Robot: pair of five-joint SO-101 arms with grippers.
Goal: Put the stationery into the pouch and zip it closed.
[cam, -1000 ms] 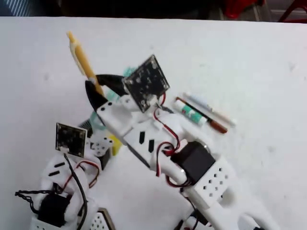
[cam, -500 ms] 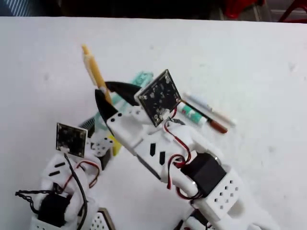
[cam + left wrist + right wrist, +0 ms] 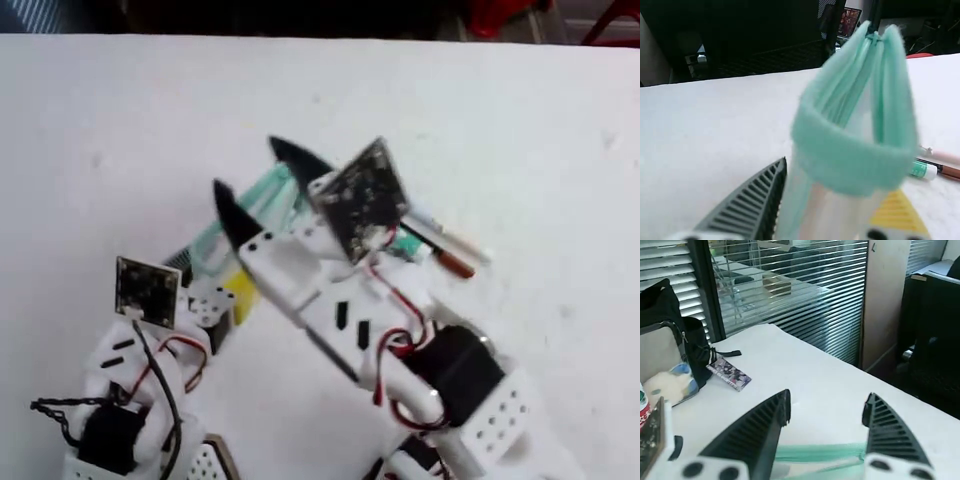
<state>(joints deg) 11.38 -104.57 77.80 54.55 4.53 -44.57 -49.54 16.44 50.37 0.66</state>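
1. One long mint-green fabric pouch (image 3: 262,205) with clear sides lies on the white table (image 3: 120,120). Its long axis runs on a slant from the left arm toward the far side. In the left wrist view its mouth appears open.
2. At the near end of the pouch, the left claw (image 3: 839,185) pinches it between a dark ribbed finger and a yellow pad. This seems to hold the mouth up.
3. Directly above the middle of the pouch hangs the right claw (image 3: 250,170). Its two black fingers are spread wide and nothing is between them. They stand one behind the other along the length of the pouch.
4. Outside the pouch, three pieces lie close together: a slim white pen (image 3: 455,240), a brown-tipped pen (image 3: 452,263) and a short green-and-white stick (image 3: 922,171). They are just beside the right arm's wrist, on the side away from the left arm. Their long axes are parallel and run roughly across that of the pouch.
5. I judge that the right arm is the nearer one. Its claw points away from the pens, so it would have to draw back, swing to its own right, and close across a pen's thin width.
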